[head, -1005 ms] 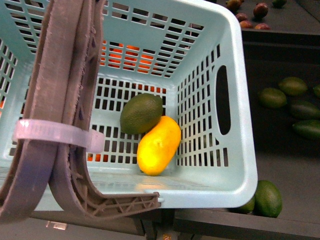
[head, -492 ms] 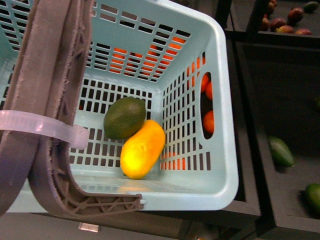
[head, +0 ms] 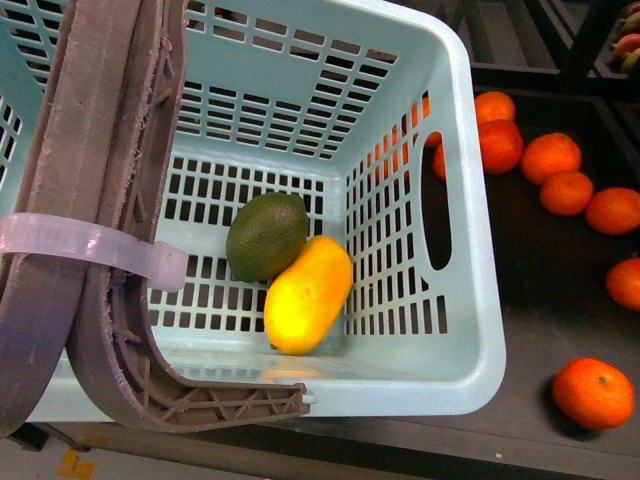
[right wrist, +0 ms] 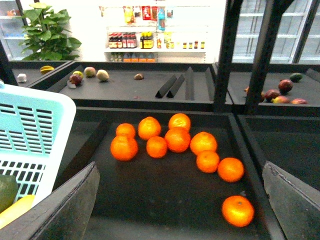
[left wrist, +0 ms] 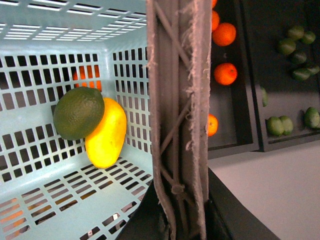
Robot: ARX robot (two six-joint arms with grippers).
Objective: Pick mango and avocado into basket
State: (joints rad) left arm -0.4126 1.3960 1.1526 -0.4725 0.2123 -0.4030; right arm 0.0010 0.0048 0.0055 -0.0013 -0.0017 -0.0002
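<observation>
Closest to me, the brown-grey swing handles [head: 95,200] stand up over the light teal slotted plastic basket [head: 470,260], where the bright yellow oblong mango [head: 307,296] lies touching the dark green oval avocado [head: 266,235] on its floor. Beyond, round oranges [right wrist: 172,140] sit loose in a dark shelf bin [right wrist: 165,200]. The right end effector's fingers [right wrist: 65,210] stand apart holding nothing; the left end effector I cannot tell.

Little of the robot shows, and none of it in the front view. The right gripper [right wrist: 180,172] has two broad, flat fingers [right wrist: 65,210] in matte dark grey, each a plain wedge with a straight slanted edge: one just beside the basket [right wrist: 30,125], the other well apart from it. The left gripper [left wrist: 182,200] appears as two smooth black slabs with angled edges, flanking the basket's handle [left wrist: 180,100]
</observation>
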